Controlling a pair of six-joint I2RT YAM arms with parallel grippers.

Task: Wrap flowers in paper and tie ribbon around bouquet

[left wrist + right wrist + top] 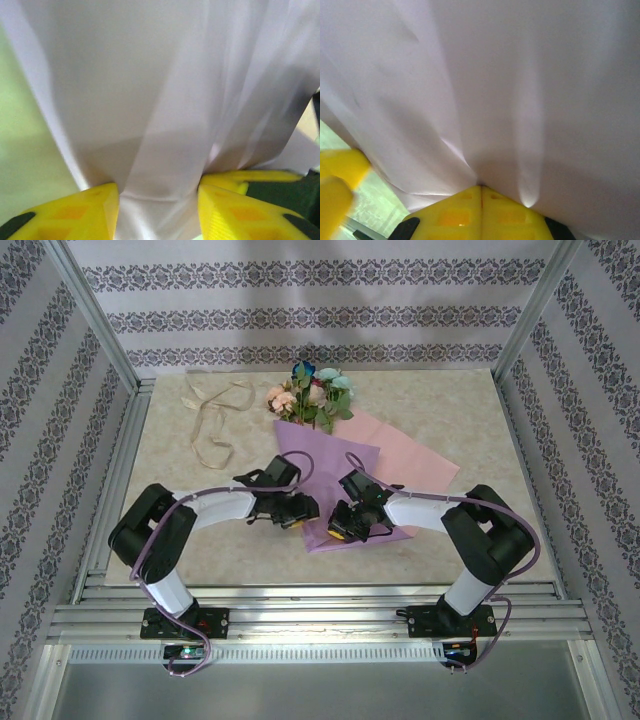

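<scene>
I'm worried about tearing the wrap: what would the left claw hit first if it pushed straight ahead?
The paper. It sits bunched between the fingers of the left claw and rises right in front of them. Whatever lies behind the sheet is hidden.

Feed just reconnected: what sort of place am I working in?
Likely a staged robot test booth: aluminium frame posts, wallpaper-patterned panels, and a marble-look tabletop holding flowers and lilac paper.

This is a purpose-built robot test cell, not a home or shop: a left arm (205, 508) and a right arm (455, 518) are bolted to aluminium rails (320, 612) at the near edge of a marble-look table (490, 540), boxed in by bare aluminium posts (95, 315) and wallpaper-covered panels (300, 310) left, right and far.
</scene>
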